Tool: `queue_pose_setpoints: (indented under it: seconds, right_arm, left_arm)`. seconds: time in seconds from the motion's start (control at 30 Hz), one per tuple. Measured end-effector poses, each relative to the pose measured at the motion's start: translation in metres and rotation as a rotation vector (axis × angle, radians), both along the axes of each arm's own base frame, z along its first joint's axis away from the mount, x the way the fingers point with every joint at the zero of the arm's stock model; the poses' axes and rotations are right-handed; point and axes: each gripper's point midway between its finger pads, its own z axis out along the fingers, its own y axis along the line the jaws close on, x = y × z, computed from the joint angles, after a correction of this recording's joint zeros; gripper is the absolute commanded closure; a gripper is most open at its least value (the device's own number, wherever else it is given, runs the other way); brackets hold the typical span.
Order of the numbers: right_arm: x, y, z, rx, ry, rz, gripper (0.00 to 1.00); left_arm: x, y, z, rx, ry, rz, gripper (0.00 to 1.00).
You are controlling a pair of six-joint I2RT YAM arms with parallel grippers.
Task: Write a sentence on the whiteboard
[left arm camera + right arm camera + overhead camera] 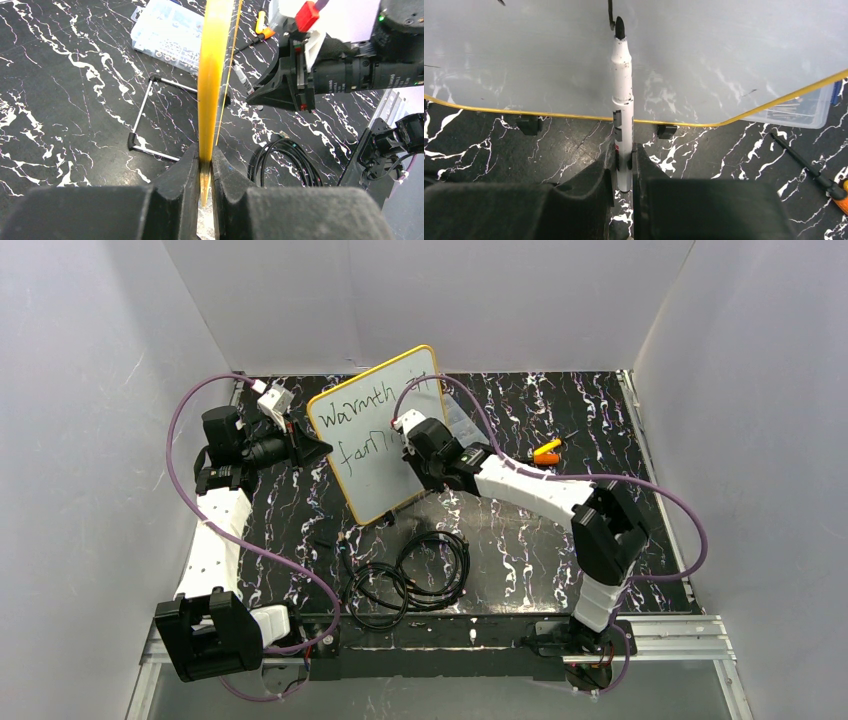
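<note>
Whiteboard [388, 480] stood tilted mid-table. Left gripper [204, 162] was clamped tight on its yellow edge. Right gripper [623, 160] was closed on the marker [622, 85], tip at the board face, looked like contact. Sentence [352, 412] read "Warmth in" plus a partial second line, so roughly halfway, I'd judge. Wanted: light, even tip pressure and a rigid left hold, else strokes wobble. Cable coil [410, 575] lay in front of the board, parts box [167, 32] behind it, screwdriver [547, 450] off to its right. Nothing blocked the strokes.

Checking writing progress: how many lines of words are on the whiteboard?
2: "Warmth in" on top, a partial word beneath it; the right gripper may hide more.
</note>
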Motion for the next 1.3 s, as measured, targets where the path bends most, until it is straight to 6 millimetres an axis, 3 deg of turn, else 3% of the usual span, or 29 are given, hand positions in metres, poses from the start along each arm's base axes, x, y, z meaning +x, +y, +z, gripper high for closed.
queue_pose_setpoints:
  seconds: [0.43, 0.73, 1.3]
  right_arm:
    - [0.017, 0.004, 0.046, 0.059, -0.095, -0.033, 0.99]
    - [0.028, -0.002, 0.030, 0.028, -0.069, -0.056, 0.99]
    - [0.026, -0.003, 0.025, 0.025, -0.052, -0.053, 0.99]
  left_arm:
    - [0.000, 0.000, 0.000, 0.000, 0.000, -0.001, 1.00]
    - [0.000, 0.000, 0.000, -0.001, 0.000, -0.002, 1.00]
    - [0.000, 0.000, 0.000, -0.001, 0.000, -0.002, 1.00]
